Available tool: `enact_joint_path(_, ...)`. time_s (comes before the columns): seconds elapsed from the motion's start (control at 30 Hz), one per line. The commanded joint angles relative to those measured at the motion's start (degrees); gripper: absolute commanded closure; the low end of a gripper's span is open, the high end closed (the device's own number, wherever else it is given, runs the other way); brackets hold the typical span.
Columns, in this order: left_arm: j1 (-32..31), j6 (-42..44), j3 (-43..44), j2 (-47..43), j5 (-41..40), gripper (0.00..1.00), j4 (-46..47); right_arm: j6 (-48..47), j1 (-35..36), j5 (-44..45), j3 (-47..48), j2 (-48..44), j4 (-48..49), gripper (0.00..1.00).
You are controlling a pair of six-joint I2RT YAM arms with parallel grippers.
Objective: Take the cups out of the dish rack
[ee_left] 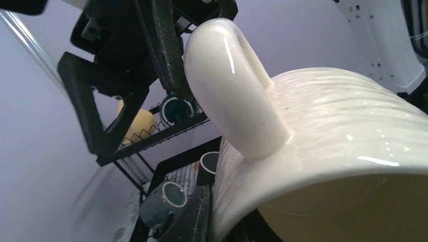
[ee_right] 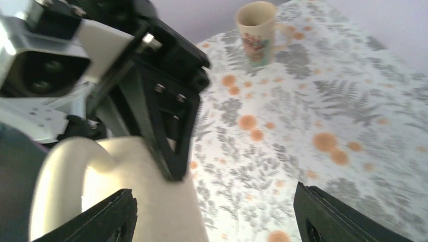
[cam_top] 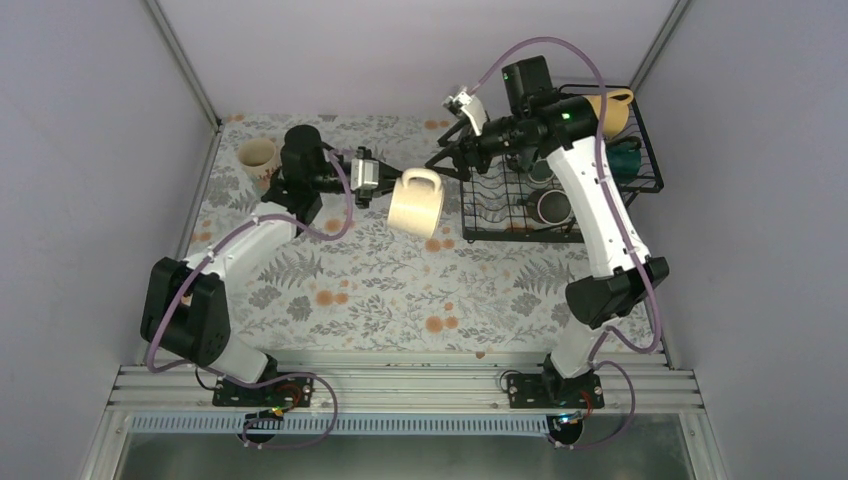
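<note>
- While the cream mug [cam_top: 415, 205] hangs in mid-air between the two grippers, the left gripper [cam_top: 388, 197] is clamped tight on its wall at the rim, with the mug tipped on its side straight off the fingertips
- Right gripper [cam_top: 434, 165] faces it from the handle side with jaws spread wide; in the right wrist view the mug sits low between them, and neither jaw seems to press on it
- Handling call: it's glazed ceramic, so rigid and slick, brittle if dropped, and with real weight hanging out beyond a rim pinch, so it may swing or slip
- Best holds look like the wall at the rim, one finger inside and one outside, or the thick loop handle
- Dish rack [cam_top: 490, 200] sits right behind the right gripper
- Count, mugs: six showing
- Two cream: the one in the left gripper's grip, and a printed cream mug [cam_top: 258, 158] upright on the table [cam_top: 330, 300], back beside the left wrist
- Four in the rack: a yellow mug [ee_left: 139, 123], a teal mug [ee_left: 177, 108] and two dark mugs [ee_left: 209, 162]
- Count, racks: one
</note>
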Motion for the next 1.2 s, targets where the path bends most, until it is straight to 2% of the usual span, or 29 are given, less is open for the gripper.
enact_joint_path(0.0, 1.5, 11.2, 5.8, -2.3, 2.7, 0.98, -14.6, 1.8, -3.0, 7.7, -0.5, -2.6, 3.5, 0.19)
enact_joint_path(0.13, 1.8, 14.1, 6.2, -3.0, 3.5, 0.98, -18.7, 3.5, -4.6, 10.6, -0.3, -2.4, 5.2, 0.18)
enact_joint_path(0.27, 3.0, 24.4, 11.8, -1.1, 2.7, 0.98, -33.7, 5.0, -6.2, 19.2, 1.0, -2.4, 7.3, 0.14)
enact_joint_path(0.33, 3.4, 34.0, 16.5, 0.0, -0.2, 0.98, -47.1, 2.0, -6.3, 24.5, 2.4, -1.5, 5.0, 0.14)
enact_joint_path(0.4, 4.2, 40.1, 19.1, 0.6, -3.6, 0.98, -53.6, -1.2, -6.2, 28.7, 1.5, -1.3, 2.7, 0.15)
enact_joint_path(0.67, 10.8, 52.4, 26.5, 3.8, -18.0, 0.98, -67.7, -12.3, -6.3, 43.0, -9.8, -4.7, -0.4, 0.19)
enact_joint_path(0.97, 12.9, 54.4, 31.3, 9.1, -36.7, 0.98, -68.7, -20.9, -6.3, 54.5, -25.0, -9.2, 3.3, 0.24)
enact_joint_path(1.17, 13.5, 54.4, 44.7, 19.6, -43.7, 0.98, -78.5, -23.7, -6.2, 60.4, -33.8, -9.6, 8.3, 0.27)
